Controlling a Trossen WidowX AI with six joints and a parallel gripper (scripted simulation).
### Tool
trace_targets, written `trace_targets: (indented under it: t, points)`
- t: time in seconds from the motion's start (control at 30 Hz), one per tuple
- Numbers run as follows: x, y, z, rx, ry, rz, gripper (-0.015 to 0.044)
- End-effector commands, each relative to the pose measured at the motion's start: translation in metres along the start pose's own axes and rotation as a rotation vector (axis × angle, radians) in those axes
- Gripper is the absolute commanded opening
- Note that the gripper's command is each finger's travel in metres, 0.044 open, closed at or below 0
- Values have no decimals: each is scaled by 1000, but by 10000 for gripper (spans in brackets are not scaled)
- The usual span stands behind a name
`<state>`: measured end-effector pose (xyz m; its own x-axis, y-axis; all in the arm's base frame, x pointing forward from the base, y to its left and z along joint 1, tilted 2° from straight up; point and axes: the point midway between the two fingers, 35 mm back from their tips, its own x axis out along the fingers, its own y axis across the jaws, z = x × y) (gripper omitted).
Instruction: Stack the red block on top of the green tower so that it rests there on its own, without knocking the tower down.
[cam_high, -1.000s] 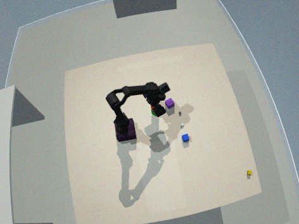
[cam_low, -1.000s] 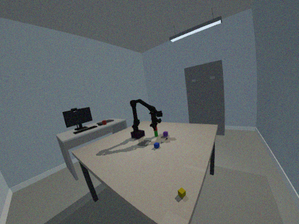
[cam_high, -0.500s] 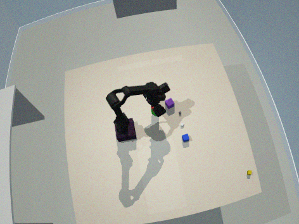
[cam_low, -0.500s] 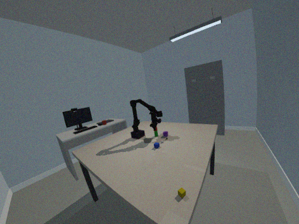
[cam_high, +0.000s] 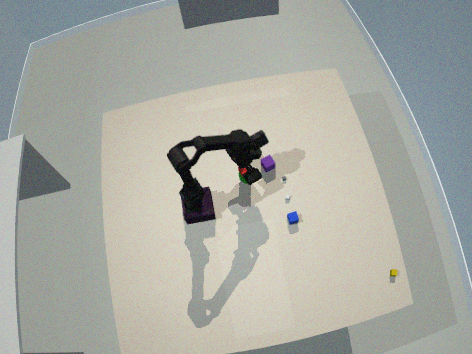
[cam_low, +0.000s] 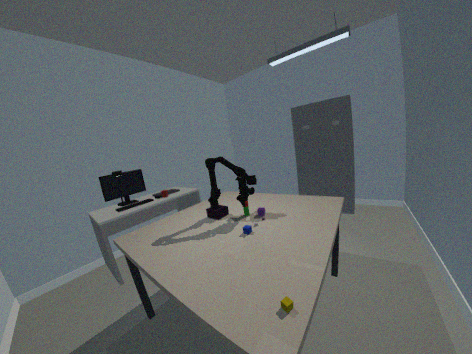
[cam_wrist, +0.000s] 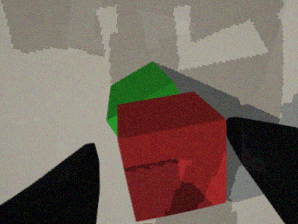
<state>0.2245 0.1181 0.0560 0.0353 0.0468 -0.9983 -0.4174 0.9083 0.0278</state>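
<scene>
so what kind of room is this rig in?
Looks like a small office or lab: a side desk with a monitor and keyboard, a closed door, and a strip light overhead.

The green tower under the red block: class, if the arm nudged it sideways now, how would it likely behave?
Likely to tip: the green tower looks tall and narrow on the table. The red cube-shaped block appears offset from it in the wrist view, probably adding top-heaviness. Flat faces suggest sliding or toppling, not rolling.
</scene>
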Motion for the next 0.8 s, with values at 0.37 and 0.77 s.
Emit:
trace_targets:
  t: [0.37, 0.77]
  points:
    - [0, 0, 0, 0, -1, 0, 440]
    - [0, 0, 0, 0, -1, 0, 440]
